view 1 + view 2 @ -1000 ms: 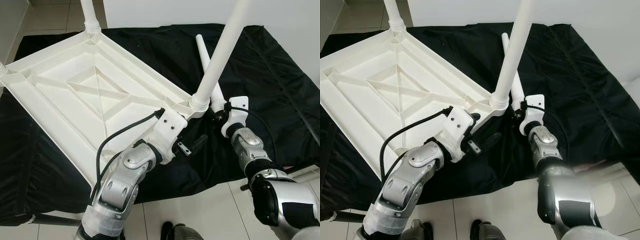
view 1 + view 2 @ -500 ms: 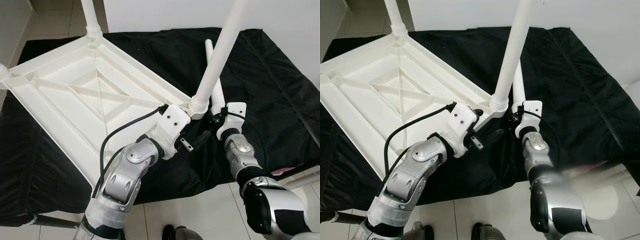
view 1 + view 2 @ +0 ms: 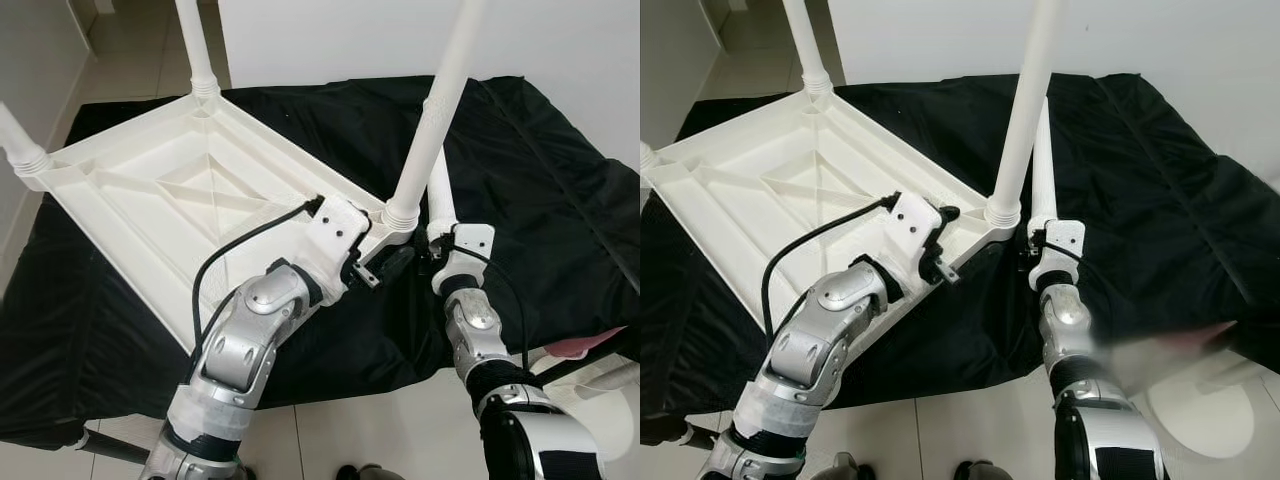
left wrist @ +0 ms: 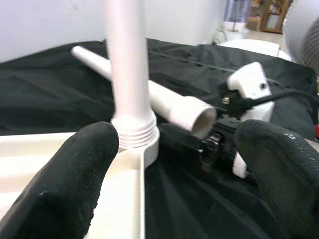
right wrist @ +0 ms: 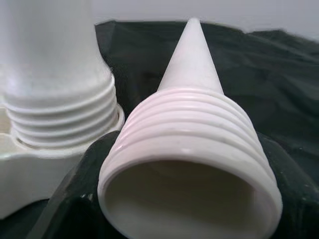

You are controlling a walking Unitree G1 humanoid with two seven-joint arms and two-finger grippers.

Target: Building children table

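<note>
The white plastic table top [image 3: 170, 210] lies upside down on a black cloth. A white leg [image 3: 432, 110] stands screwed into its near corner socket [image 3: 402, 212]. Two more legs stand at the far corner [image 3: 195, 45] and the left corner [image 3: 20, 150]. A loose leg [image 3: 438, 195] lies on the cloth just right of the near corner. My right gripper [image 3: 436, 245] is shut on its threaded open end [image 5: 189, 149]. My left gripper [image 4: 174, 169] is open, its fingers [image 4: 75, 174] wide apart at the near corner, one over the table rim.
The black cloth [image 3: 540, 170] drapes over a low surface and reaches its front edge near my arms. White tiled floor [image 3: 370, 420] lies below. A white round object [image 3: 1200, 410] and a pink item [image 3: 580, 347] sit at the lower right. A white wall stands behind.
The whole view has shifted. My left gripper has come closer to the near corner socket. My right gripper, still holding the loose leg, now sits nearer the standing leg.
</note>
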